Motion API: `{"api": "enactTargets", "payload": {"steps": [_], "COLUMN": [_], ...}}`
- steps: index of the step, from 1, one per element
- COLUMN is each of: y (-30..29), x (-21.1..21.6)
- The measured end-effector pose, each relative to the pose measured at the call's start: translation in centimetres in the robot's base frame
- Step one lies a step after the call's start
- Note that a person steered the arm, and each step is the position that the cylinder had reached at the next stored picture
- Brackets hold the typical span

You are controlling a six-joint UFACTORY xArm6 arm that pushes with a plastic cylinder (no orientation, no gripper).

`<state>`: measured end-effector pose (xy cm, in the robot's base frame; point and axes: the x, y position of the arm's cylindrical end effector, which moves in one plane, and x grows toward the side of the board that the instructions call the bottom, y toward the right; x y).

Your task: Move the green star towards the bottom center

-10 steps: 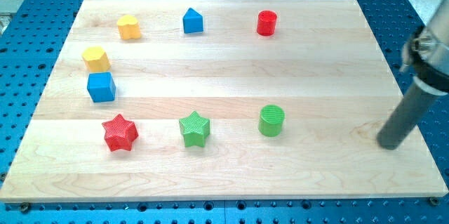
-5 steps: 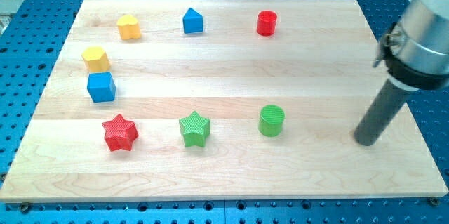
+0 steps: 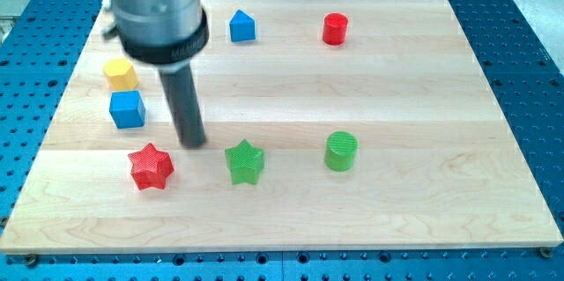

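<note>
The green star [image 3: 244,160] lies on the wooden board [image 3: 414,96], left of centre in the lower half. My tip [image 3: 194,143] rests on the board just up and to the left of the green star, with a small gap between them. It stands between the green star and the red star [image 3: 151,166], a little above both. The rod rises from the tip toward the view's top left and its thick housing hides the yellow block that lay at the top left.
A green cylinder [image 3: 340,151] lies right of the green star. A blue cube [image 3: 127,109] and a yellow block [image 3: 120,74] lie at the left. A blue house-shaped block [image 3: 242,26] and a red cylinder [image 3: 335,29] lie near the top.
My tip has swept from the board's right edge far to the left and now stands next to the green star. No block has moved.
</note>
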<state>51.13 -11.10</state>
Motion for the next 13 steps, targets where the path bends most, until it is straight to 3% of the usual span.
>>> {"api": "enactTargets", "payload": {"steps": [1,5,7,9,10,12,13], "y": [1.9,6.9,11.1,10.0,11.7,23.4,26.3], "x": [3.3,-0.4,-0.3,0.6,-1.9,-3.9,-1.3]}}
